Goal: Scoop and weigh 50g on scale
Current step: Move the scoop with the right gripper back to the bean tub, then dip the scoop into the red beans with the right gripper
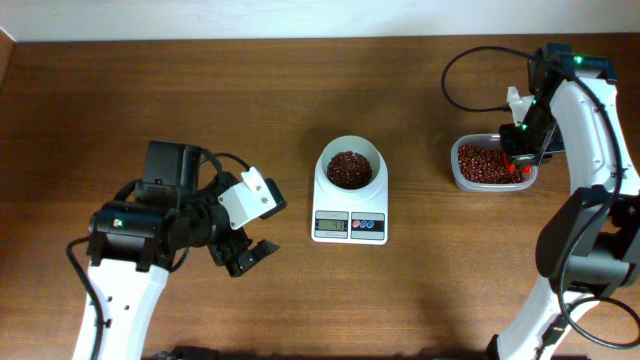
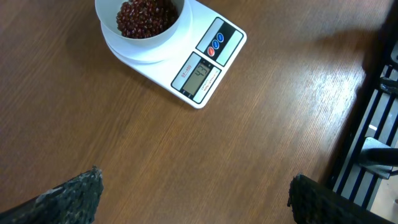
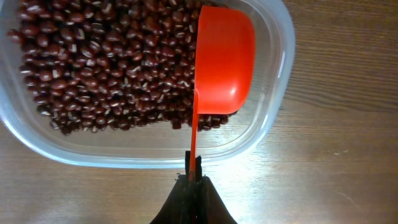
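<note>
A brown wooden table (image 1: 200, 90) carries two things directly. The scale (image 1: 325, 200) stands on the wood ahead of the left gripper (image 1: 245, 258), near it but apart. The clear plastic tub (image 3: 273, 106) rests on the wood just ahead of and below the right gripper (image 3: 194, 180), well apart from the scale.

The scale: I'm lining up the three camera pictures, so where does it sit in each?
Overhead: the scale at the centre of the table, display toward the bottom edge.
Left wrist: at the top, left of centre, partly cut off.
Right wrist: not in it.
Shared landmark: the brown wooden table, in all three.
</note>
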Action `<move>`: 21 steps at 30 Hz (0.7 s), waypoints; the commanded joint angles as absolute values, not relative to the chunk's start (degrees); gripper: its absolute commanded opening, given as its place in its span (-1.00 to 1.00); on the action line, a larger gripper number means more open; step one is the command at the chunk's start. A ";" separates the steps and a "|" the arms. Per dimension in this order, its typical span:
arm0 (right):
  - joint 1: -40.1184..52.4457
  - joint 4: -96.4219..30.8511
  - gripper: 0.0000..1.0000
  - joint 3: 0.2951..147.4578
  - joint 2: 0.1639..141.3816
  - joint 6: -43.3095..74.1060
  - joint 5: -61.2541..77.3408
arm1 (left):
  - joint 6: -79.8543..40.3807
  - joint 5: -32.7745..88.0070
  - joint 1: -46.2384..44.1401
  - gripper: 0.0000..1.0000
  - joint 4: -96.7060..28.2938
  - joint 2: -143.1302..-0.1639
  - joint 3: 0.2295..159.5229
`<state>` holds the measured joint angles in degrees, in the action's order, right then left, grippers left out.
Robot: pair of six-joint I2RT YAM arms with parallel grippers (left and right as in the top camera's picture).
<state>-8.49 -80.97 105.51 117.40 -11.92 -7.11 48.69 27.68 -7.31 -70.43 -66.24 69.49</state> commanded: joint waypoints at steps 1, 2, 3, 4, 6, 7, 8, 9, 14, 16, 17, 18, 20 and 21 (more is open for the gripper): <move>-8.25 -81.17 -0.92 105.21 117.60 -11.33 -6.20 | 49.78 28.69 -6.96 0.98 -70.32 -66.54 69.32; -8.25 -81.36 -0.92 105.19 117.60 -11.97 -4.73 | 49.78 28.69 -6.96 0.98 -70.32 -66.54 69.32; -8.25 -81.52 -0.92 105.16 117.60 -12.19 -3.66 | 49.78 28.69 -6.96 0.98 -70.32 -66.54 69.32; -8.25 -81.62 -0.92 105.14 117.60 -12.16 -2.94 | 49.78 28.69 -6.96 0.98 -70.32 -66.54 69.32; -8.21 -81.67 -0.92 104.92 117.60 -12.16 -1.41 | 49.78 28.69 -6.96 0.98 -70.32 -66.54 69.32; -8.21 -81.67 -0.92 104.68 117.60 -12.21 -0.69 | 49.78 28.69 -6.96 0.98 -70.32 -66.54 69.32; -8.21 -81.67 -0.92 104.36 117.60 -12.19 -0.19 | 49.80 28.69 -6.96 0.97 -70.32 -66.54 69.32; -8.21 -81.78 -0.92 103.98 117.60 -12.21 0.34 | 49.78 28.69 -6.96 0.98 -70.32 -66.54 69.32; -8.10 -83.07 -0.92 100.97 117.60 -14.79 5.04 | 49.78 28.69 -6.96 0.98 -70.32 -66.54 69.32; -8.12 -83.07 -0.92 100.92 117.60 -14.79 6.37 | 49.78 28.69 -6.96 0.98 -70.32 -66.54 69.32; -8.21 -83.09 -0.92 100.92 117.60 -14.74 6.83 | 49.78 28.69 -6.96 0.98 -70.32 -66.54 69.32; -8.47 -83.09 -0.92 100.92 117.60 -14.72 7.38 | 49.78 28.69 -6.96 0.98 -70.32 -66.54 69.32; -9.10 -83.07 -0.92 100.92 117.60 -14.70 9.08 | 49.80 28.69 -6.96 0.98 -70.32 -66.54 69.32; -9.47 -83.05 -0.92 100.92 117.60 -14.72 10.04 | 49.78 28.69 -6.96 0.98 -70.32 -66.54 69.32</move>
<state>-8.60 -82.76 101.75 117.40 -13.98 4.89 48.69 27.68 -7.31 -70.43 -66.24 69.52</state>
